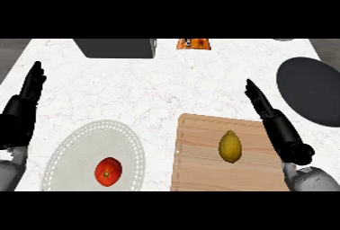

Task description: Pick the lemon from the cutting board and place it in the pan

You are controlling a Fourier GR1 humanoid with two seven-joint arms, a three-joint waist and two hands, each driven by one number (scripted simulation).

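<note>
Lemon [230, 146] lies on the wooden cutting board [199, 161], upright-long in the head view, at about the board's centre. Nothing touches it. Right hand [275, 123] sits over the board's right edge, just beside the lemon but apart from it, fingers [254, 93] straight and pressed together, pointing away past the board's far corner, holding nothing. Dark pan [310, 90] is on the white worktop [166, 85] beyond and right of the board, near the right hand's fingertips. Left of the board, just beside it: pale plate [79, 143] with a tomato [108, 171] on its near part. Left hand [25, 96] is far left of the board, past the plate, fingers straight and together, holding nothing. Well beyond the board, at the worktop's far edge: dark grey box [116, 47] and a small orange packet [194, 43].
</note>
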